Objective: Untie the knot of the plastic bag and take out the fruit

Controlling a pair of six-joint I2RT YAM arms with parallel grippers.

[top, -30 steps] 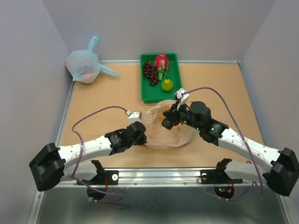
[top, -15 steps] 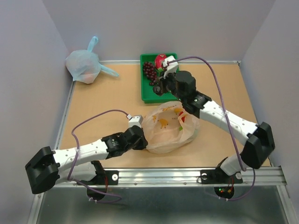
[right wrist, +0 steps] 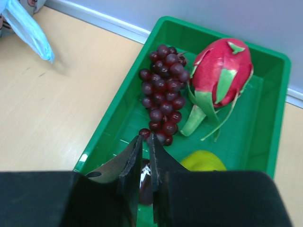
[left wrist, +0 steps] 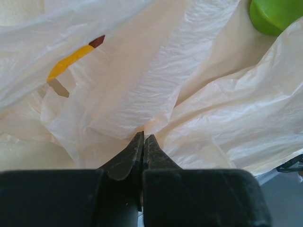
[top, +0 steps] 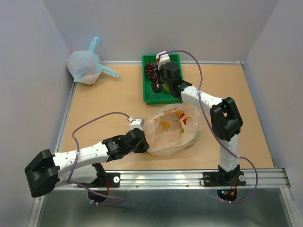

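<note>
The left fingers (left wrist: pixel 143 142) clamp shut on a fold of the thin, crinkly peach-orange plastic bag (top: pixel 170 130), which lies slack in the middle of the tan worktop (top: pixel 109 94), red and green fruit (top: pixel 184 120) showing within. The right fingers (right wrist: pixel 145 140), drawn narrow, appear to nip a dark fruit piece (right wrist: pixel 144 182) over the green plastic tray (right wrist: pixel 118 127) holding a red dragon fruit (right wrist: pixel 222 66), purple grapes (right wrist: pixel 163 94) and a yellow-green piece (right wrist: pixel 203 161). The film looks light, limp, slippery and easily torn; its gathered rim seems the safest hold. Pale walls (top: pixel 142 28) box the worktop in; a knotted pale blue bag (top: pixel 84 66) sits far left.
</note>
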